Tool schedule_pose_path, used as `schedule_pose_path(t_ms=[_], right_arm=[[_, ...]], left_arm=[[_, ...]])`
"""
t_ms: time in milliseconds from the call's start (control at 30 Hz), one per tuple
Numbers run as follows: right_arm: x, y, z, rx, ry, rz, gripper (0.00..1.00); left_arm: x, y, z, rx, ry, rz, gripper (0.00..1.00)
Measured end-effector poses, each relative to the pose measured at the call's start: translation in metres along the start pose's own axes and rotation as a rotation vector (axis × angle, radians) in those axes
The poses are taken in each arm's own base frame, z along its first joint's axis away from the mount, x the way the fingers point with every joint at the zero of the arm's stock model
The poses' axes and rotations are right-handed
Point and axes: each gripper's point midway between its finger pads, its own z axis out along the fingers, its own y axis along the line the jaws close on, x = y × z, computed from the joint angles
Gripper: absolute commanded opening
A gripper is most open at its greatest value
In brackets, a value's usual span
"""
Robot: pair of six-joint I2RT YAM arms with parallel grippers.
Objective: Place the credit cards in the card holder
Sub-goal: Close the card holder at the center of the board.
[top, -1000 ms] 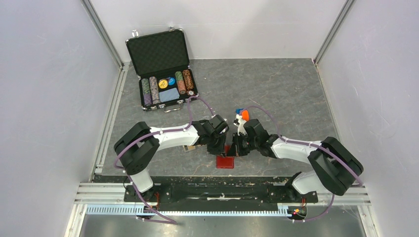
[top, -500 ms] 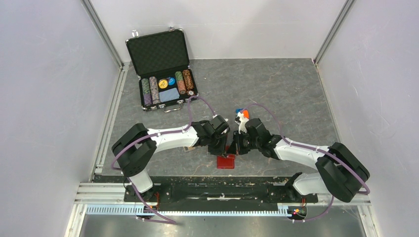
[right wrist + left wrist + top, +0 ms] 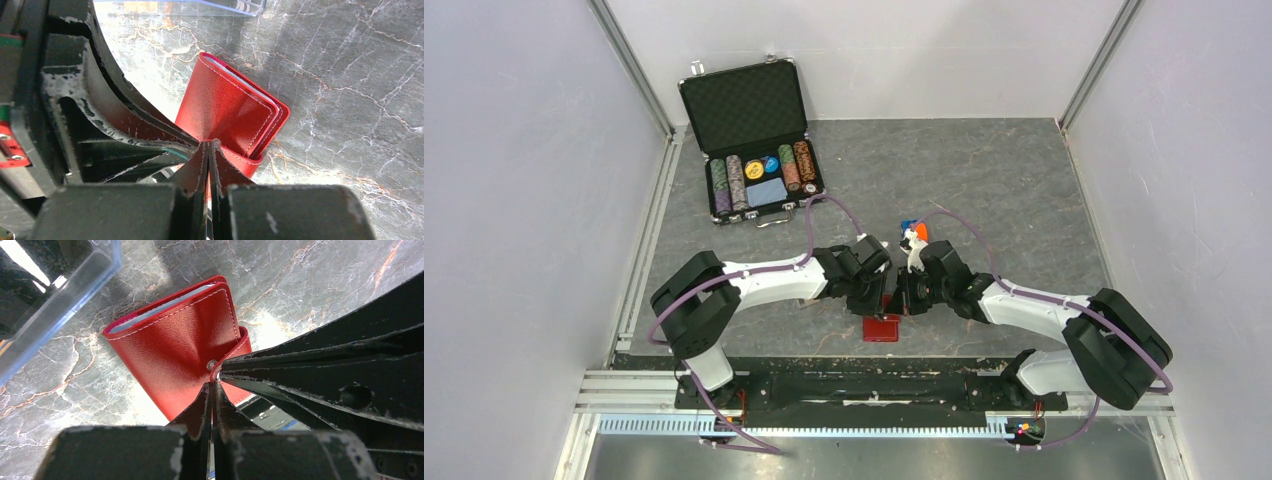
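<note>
Left jaws clenched, right jaws clenched, tips meeting at the snap tab (image 3: 227, 357) of the red wallet (image 3: 170, 340); cannot tell whether either pinches the tab. Wallet closed, on the grey desk (image 3: 310, 280). Clear plastic box just beside the wallet: only a clear acrylic corner shows in the wrist views, cut off by the frame, and from above the left arm covers it. Orange tint (image 3: 142, 6) behind its wall; cards not resolvable.

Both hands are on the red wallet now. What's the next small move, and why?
Probably ease the right hand away slightly to fold the snap tab back while the left hand holds firm. Both hands are pinched shut on that tab, and the red wallet looks unfastened.
</note>
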Motion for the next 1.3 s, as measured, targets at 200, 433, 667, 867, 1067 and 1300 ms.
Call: schedule_pose_path(t_ms=[200,433,667,867,1067,1300], right_arm=[[0.000,0.000,0.000,0.000,0.000,-0.006,0.00],[0.001,-0.001,0.000,0.000,0.001,-0.014,0.00],[0.004,-0.003,0.000,0.005,0.009,-0.012,0.00],[0.004,-0.004,0.000,0.005,0.009,-0.018,0.00],[0.009,-0.007,0.004,0.010,0.028,-0.011,0.00],[0.010,-0.010,0.009,0.015,0.035,-0.007,0.00]], left_arm=[[-0.004,-0.001,-0.001,-0.005,-0.013,0.001,0.02],[-0.003,0.005,0.007,-0.037,0.003,-0.004,0.02],[-0.002,0.006,0.007,-0.043,0.002,-0.004,0.02],[-0.003,0.007,0.007,-0.048,-0.001,-0.004,0.02],[-0.006,0.006,0.010,-0.055,-0.001,-0.005,0.02],[-0.005,0.008,0.011,-0.064,0.005,-0.007,0.02]])
